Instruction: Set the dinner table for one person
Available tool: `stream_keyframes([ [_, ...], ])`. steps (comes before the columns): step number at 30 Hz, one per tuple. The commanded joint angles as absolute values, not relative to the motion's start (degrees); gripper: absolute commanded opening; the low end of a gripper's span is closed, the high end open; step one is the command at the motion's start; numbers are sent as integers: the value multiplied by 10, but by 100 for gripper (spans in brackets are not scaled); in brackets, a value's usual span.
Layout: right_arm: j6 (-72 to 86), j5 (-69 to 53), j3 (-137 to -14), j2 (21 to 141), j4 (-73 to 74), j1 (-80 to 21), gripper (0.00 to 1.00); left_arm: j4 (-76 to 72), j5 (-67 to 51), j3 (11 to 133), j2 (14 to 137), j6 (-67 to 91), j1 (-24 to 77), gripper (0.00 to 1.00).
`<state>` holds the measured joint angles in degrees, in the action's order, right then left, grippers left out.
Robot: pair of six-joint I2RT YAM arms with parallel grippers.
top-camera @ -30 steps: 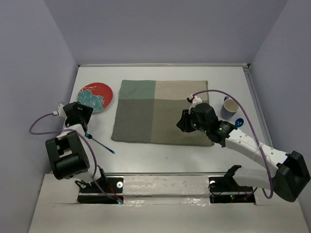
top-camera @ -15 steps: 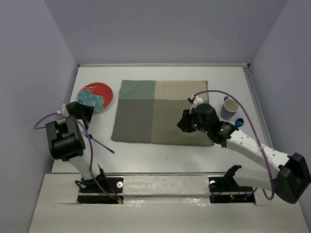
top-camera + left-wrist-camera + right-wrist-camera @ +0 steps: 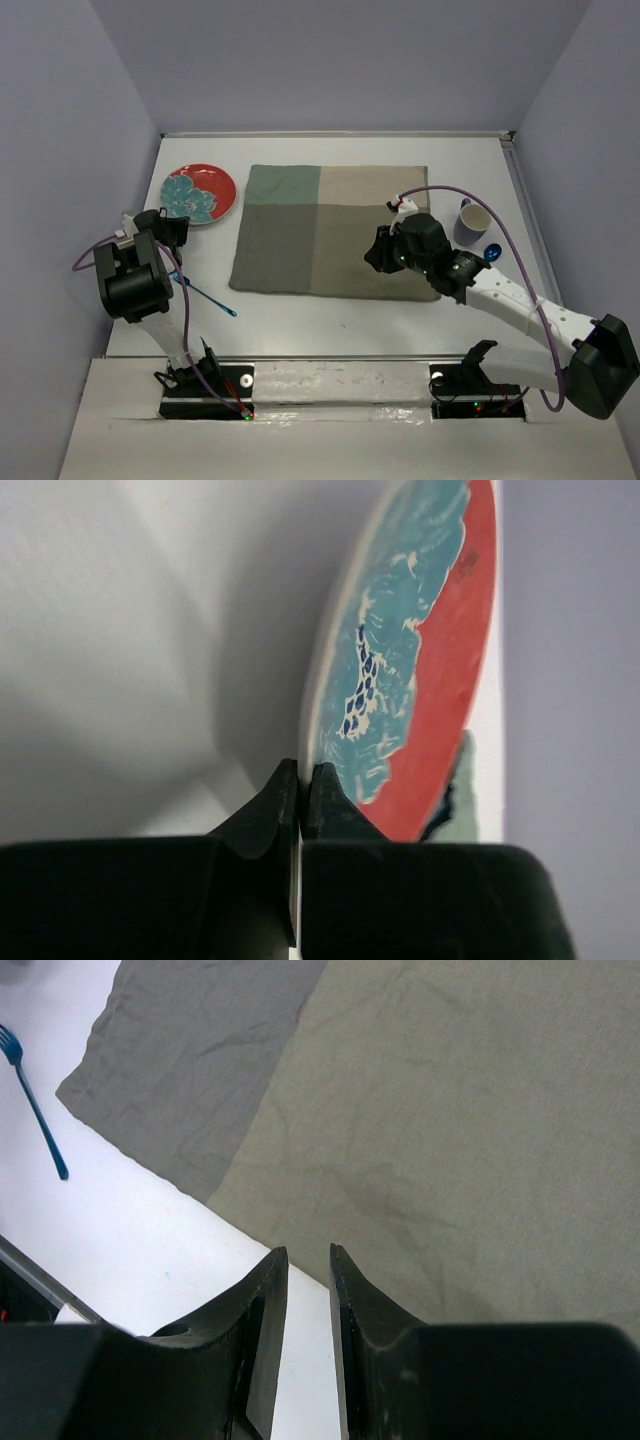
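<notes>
Top external: left gripper (image 3: 182, 221) pinches one plate (image 3: 200, 193); right gripper (image 3: 372, 257) ajar; one fork (image 3: 205, 297), one cup (image 3: 472, 222).

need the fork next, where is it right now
In the top view the blue fork lies on the white table, left side, just off the near-left corner of the cloth mat, closer to the near edge than the red plate.

What's on my dinner table (image 3: 330, 318):
Mat (image 3: 330, 230) centre, plate (image 3: 200, 192) by far-left corner, fork (image 3: 208, 298) near left edge, mug (image 3: 470, 222) right edge.
</notes>
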<state>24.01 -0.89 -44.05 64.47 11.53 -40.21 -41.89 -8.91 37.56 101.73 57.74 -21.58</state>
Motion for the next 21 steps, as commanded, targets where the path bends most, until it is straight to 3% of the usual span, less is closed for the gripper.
stream_keyframes([
  [1, 243, -3, -456, 648, 99, -407, 29, -473, -103, 374, 971, 559, -216, 0],
  [13, 254, 68, -461, 620, 98, -407, 31, -485, -198, 406, 772, 541, -175, 0],
  [21, 264, 97, -456, 592, 116, -402, 21, -476, -224, 373, 697, 536, -77, 0],
])
